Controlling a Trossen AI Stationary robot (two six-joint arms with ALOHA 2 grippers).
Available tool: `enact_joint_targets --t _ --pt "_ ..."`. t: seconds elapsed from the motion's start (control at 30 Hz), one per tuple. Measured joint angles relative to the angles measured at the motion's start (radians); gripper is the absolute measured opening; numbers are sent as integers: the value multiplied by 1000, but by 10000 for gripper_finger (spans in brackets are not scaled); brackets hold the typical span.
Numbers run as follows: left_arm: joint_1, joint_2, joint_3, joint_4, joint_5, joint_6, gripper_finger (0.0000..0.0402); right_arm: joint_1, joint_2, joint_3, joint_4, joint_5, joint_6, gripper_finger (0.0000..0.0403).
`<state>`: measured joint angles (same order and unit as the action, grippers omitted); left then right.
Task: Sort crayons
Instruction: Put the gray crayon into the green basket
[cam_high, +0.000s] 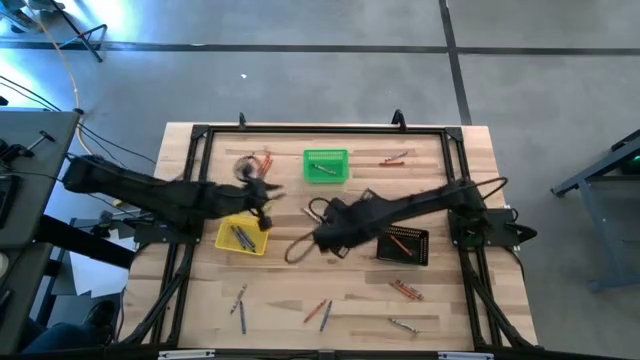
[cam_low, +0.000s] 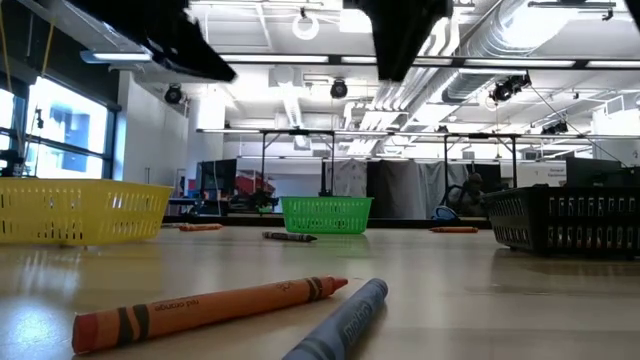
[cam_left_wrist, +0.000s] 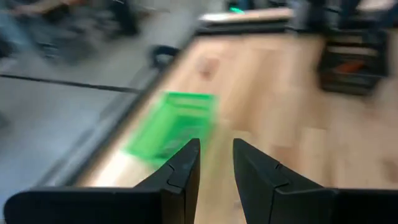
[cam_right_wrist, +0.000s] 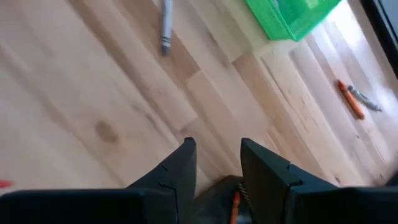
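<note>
Crayons lie scattered on the wooden table: an orange one (cam_low: 210, 305) and a blue-grey one (cam_low: 340, 325) near the front edge, a grey one (cam_right_wrist: 165, 25) on bare wood, and an orange and grey pair (cam_right_wrist: 353, 99) near the far edge. My left gripper (cam_high: 264, 192) hovers open above the table, between the yellow basket (cam_high: 242, 236) and the green basket (cam_high: 326, 166); nothing is between its fingers (cam_left_wrist: 216, 163). My right gripper (cam_high: 322, 237) hangs open over the table's middle, left of the black basket (cam_high: 403, 245), its fingers (cam_right_wrist: 217, 163) empty and pointing steeply down.
The yellow basket holds grey crayons and the black basket holds orange ones. More crayons lie near the front edge (cam_high: 318, 312) and front right (cam_high: 405, 290), and others at the far side (cam_high: 395, 158). A cable loop (cam_high: 300, 245) hangs by my right gripper.
</note>
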<state>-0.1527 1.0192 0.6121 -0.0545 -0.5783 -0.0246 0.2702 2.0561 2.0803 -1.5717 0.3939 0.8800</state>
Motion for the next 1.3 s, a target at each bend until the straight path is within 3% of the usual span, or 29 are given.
enact_joint_targets --t 0.17,0.4,0.77,1.3 --pt "59 222 22 100 270 -12 85 106 -36 0 1 54 63 117" --pt "105 446 154 38 419 64 85 198 -37 -30 2 70 116 117" --pt "165 664 348 -274 439 229 85 265 -36 -158 0 -32 233 117" --pt "255 807 454 -303 512 334 123 267 -36 -289 0 -86 212 117"
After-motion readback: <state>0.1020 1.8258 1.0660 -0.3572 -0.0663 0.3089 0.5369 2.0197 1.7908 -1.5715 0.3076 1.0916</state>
